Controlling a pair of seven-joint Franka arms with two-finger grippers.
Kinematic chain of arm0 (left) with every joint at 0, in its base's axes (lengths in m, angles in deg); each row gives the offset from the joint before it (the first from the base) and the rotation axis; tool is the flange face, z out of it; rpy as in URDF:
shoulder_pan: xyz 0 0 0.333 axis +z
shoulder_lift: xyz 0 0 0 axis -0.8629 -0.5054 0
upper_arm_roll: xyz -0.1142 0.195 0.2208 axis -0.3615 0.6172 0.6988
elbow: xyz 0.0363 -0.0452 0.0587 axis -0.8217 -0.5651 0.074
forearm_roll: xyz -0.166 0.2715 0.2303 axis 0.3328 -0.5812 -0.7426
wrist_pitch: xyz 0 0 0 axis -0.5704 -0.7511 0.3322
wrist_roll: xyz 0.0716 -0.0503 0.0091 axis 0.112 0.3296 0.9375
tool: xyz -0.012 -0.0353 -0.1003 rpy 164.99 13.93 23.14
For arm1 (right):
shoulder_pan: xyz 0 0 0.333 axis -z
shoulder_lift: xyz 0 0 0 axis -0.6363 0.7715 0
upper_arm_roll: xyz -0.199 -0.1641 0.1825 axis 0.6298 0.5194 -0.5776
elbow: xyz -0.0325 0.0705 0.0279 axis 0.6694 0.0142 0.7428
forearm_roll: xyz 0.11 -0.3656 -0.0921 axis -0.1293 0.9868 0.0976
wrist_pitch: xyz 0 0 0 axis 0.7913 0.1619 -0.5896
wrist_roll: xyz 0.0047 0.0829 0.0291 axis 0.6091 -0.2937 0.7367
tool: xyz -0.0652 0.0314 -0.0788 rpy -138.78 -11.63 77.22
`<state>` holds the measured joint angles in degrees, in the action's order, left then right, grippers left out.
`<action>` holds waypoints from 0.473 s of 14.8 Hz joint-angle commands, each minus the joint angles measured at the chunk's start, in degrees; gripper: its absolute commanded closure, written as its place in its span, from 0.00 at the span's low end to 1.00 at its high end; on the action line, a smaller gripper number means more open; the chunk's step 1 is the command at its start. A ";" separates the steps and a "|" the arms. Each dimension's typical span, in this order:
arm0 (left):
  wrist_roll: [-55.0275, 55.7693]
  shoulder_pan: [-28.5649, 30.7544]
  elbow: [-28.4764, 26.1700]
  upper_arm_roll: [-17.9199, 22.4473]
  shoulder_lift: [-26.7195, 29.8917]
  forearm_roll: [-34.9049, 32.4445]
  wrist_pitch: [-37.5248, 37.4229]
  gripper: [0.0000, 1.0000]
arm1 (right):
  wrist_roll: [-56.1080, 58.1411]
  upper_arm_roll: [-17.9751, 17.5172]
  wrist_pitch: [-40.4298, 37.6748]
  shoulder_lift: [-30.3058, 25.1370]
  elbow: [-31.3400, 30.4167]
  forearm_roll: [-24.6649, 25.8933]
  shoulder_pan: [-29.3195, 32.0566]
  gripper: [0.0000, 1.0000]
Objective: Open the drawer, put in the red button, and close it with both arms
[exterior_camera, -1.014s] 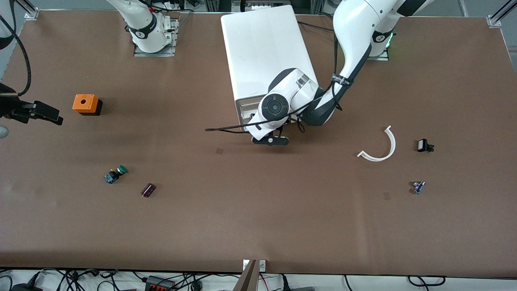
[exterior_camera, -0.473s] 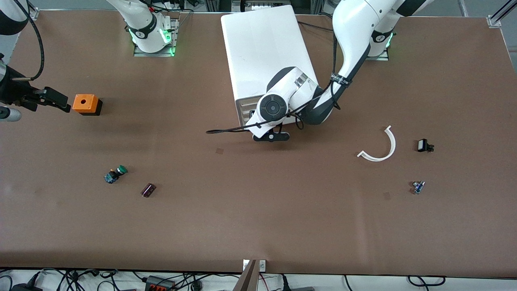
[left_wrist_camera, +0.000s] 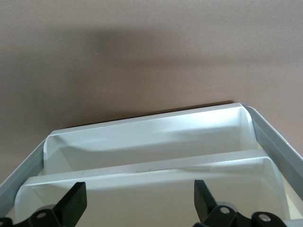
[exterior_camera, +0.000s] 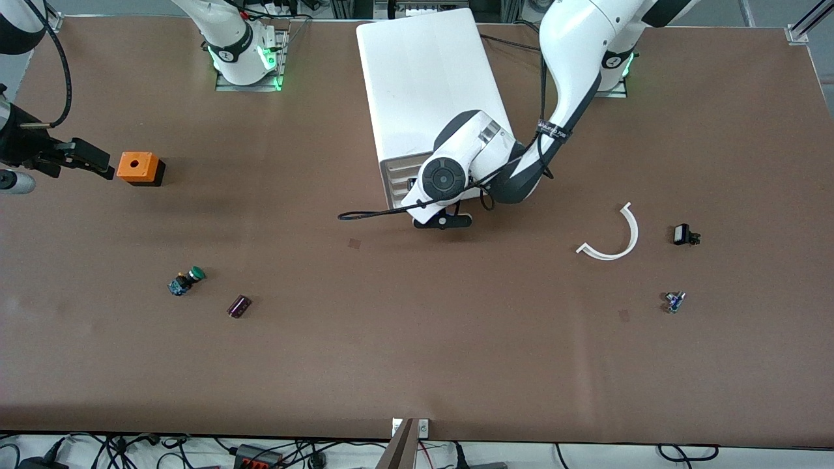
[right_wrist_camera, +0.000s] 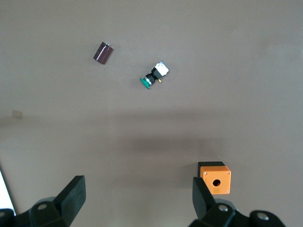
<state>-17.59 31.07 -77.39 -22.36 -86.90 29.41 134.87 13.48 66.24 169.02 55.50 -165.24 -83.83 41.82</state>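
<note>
The white four-drawer cabinet (exterior_camera: 427,85) lies at the back middle of the table, its drawer fronts (exterior_camera: 399,184) facing the front camera. My left gripper (exterior_camera: 443,221) is low in front of those drawer fronts, open and empty. In the left wrist view its fingers (left_wrist_camera: 75,203) straddle the white lips of two drawers (left_wrist_camera: 142,142). My right gripper (exterior_camera: 91,158) is open and empty, up beside the orange box (exterior_camera: 138,167), toward the right arm's end of the table. I see no red-capped button in any view.
A green-capped button (exterior_camera: 187,280) and a dark purple cylinder (exterior_camera: 239,306) lie nearer the front camera than the orange box; both show in the right wrist view. A white curved strip (exterior_camera: 616,238), a black part (exterior_camera: 683,234) and a small blue part (exterior_camera: 674,301) lie toward the left arm's end.
My right gripper has moved up to the orange box, farther from the front camera. My left gripper has shifted slightly at the cabinet's front.
</note>
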 commanded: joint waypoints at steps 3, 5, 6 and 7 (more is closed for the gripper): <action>-0.64 1.23 0.35 -0.38 0.54 1.01 -0.91 0.00 | 0.59 -0.05 -0.29 -1.48 -1.45 0.46 -0.02 0.00; -0.28 3.60 0.70 0.24 2.81 0.23 -1.70 0.00 | 0.59 -0.05 -0.29 -1.57 -1.36 0.46 -0.02 0.00; -0.37 6.14 1.14 0.59 3.78 0.05 -2.66 0.00 | 0.59 -0.05 -0.29 -1.57 -1.36 0.55 -0.02 0.00; -0.46 9.47 2.10 0.59 4.66 -0.04 -3.02 0.00 | 0.59 -0.05 -0.38 -1.57 -1.36 0.55 -0.02 0.00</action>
<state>-17.54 34.61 -75.96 -21.73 -85.58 29.37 134.43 13.48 66.25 168.89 55.49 -165.26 -83.83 41.82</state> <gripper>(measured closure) 0.000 0.000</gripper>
